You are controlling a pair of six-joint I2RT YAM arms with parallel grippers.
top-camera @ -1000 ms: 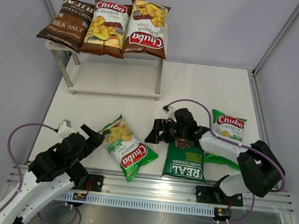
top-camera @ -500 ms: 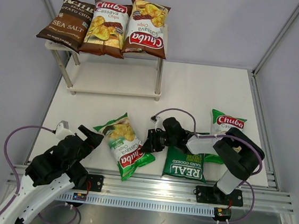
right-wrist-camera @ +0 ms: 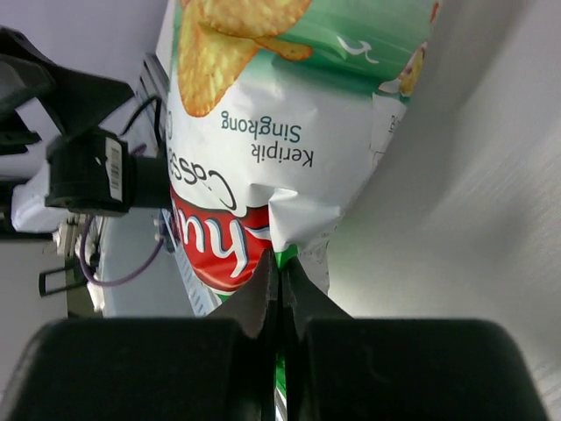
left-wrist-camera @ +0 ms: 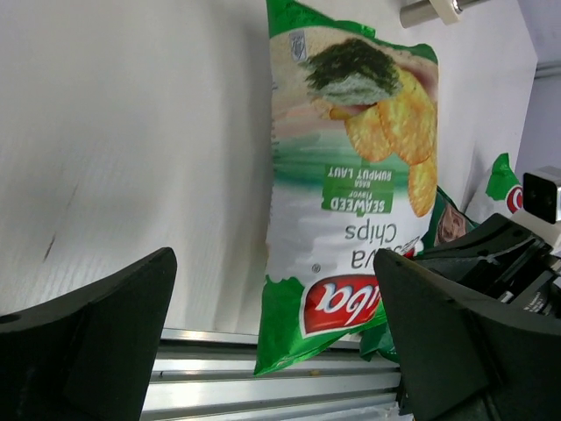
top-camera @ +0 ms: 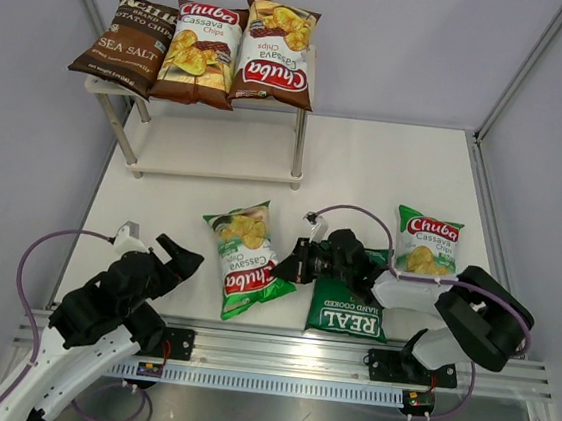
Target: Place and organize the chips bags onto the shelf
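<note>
Chips bags: three are on the shelf (top-camera: 207, 147) top board, upper left of the frame: a dark brown bag (top-camera: 125, 43) and two brown-and-white bags (top-camera: 199, 53) (top-camera: 276, 51). Three are on the table (top-camera: 386, 171), lower centre and right.

Change in the last second: the right claw (top-camera: 281, 268) went from wide open to clenched on the lower right edge of the green bag (top-camera: 244, 257). The wrist view shows film pinched between its fingers. The bag swung from tilted to nearer upright.

The grasp looks done. My guess is the next step is to set the bag straight on the table.

The left claw (top-camera: 181, 252) is released, jaws wide, just left of that bag and apart from it.

The dark green bag (top-camera: 347, 306) is partly under the right arm. The second green bag (top-camera: 426, 244) is at the right.

Bags are glossy film, puffy pillows with flat crimped ends, so an edge pinch may slip. The boards are pale and smooth, the legs thin metal.
</note>
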